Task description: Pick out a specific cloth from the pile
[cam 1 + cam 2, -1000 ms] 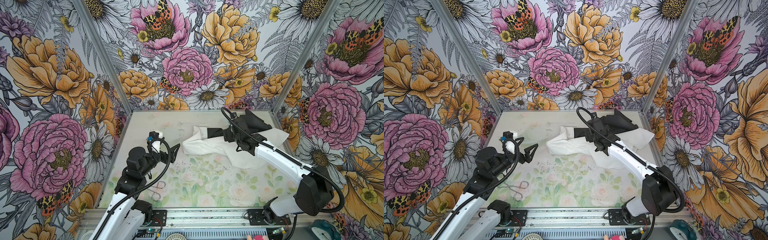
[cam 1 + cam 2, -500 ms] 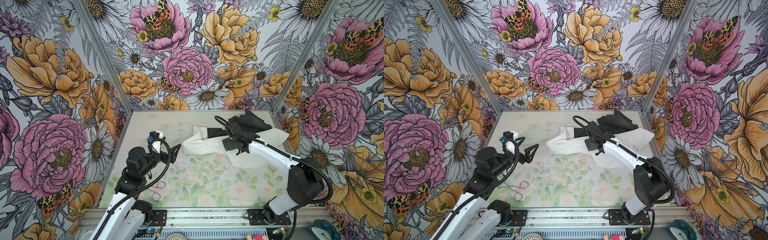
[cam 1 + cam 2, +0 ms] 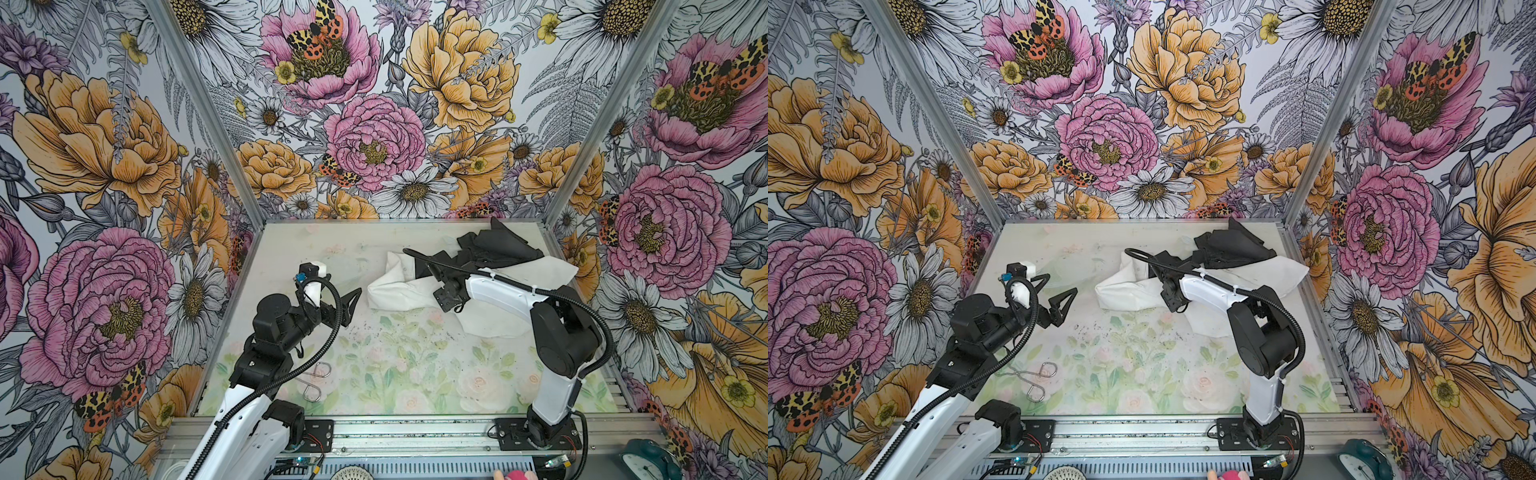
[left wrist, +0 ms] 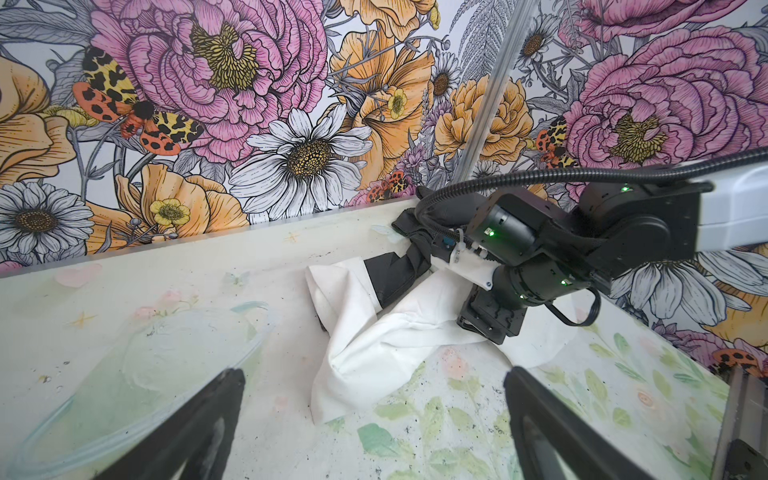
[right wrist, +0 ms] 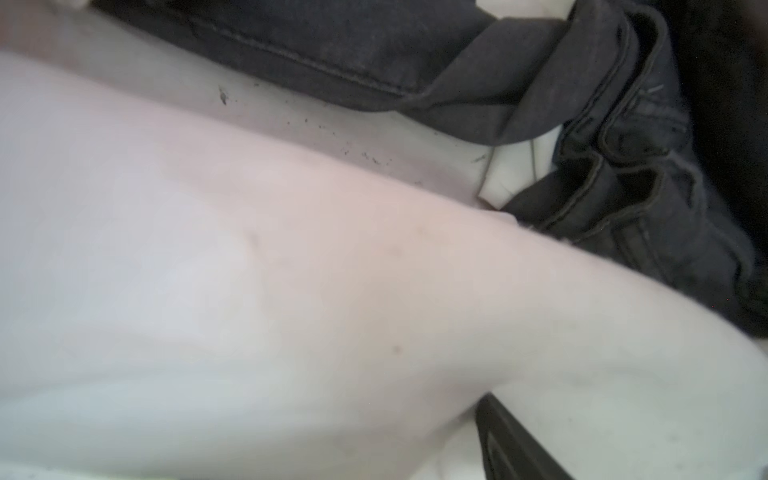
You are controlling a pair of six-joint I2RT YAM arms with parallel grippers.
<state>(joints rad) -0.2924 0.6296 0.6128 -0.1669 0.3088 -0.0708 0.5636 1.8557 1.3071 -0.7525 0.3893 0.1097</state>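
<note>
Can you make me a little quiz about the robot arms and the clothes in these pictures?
1. True or false: the left gripper is holding the white cloth.
2. What lies partly under the white cloth? A) the dark pile B) a red towel C) a book
3. Fill in: the ____ gripper is down on the white cloth.

Key: 1 false; 2 A; 3 right, meaning the right gripper.

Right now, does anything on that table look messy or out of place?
Yes. Dark crumbs are scattered over the table beside the white cloth. A black strip from the pile lies partly under that cloth.
</note>
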